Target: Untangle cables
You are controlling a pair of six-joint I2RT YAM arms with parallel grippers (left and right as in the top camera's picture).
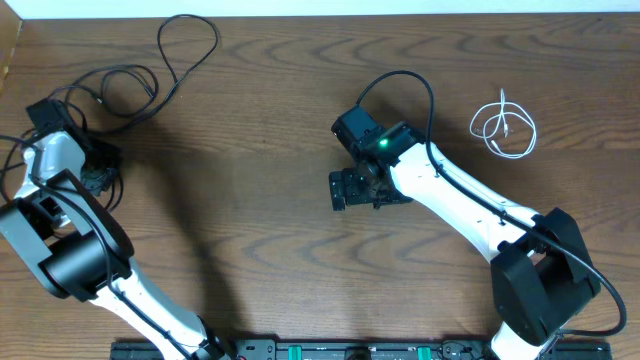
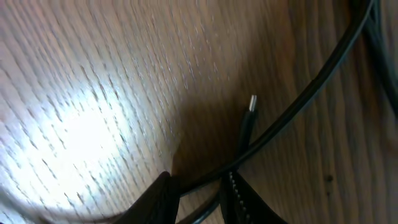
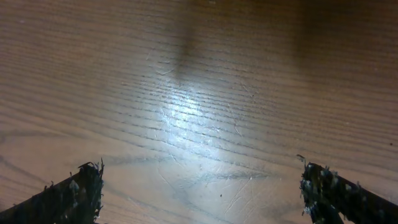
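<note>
Two black cables (image 1: pixel 120 85) lie in loose overlapping loops at the table's far left, with one loop (image 1: pixel 190 40) reaching the back edge. My left gripper (image 1: pixel 97 172) is down among them. In the left wrist view its fingers (image 2: pixel 198 198) are close together with a black cable (image 2: pixel 298 99) running between them, and a small metal-tipped plug (image 2: pixel 251 106) lies just beyond. The white cable (image 1: pixel 503 130) sits coiled at the far right, apart from both arms. My right gripper (image 1: pixel 358 190) hangs open and empty over bare wood (image 3: pixel 199 186) at mid-table.
The thick black wire (image 1: pixel 400 85) of the right arm arcs above its wrist. The table's back edge (image 1: pixel 320 16) runs along the top, and the arm bases stand at the front edge.
</note>
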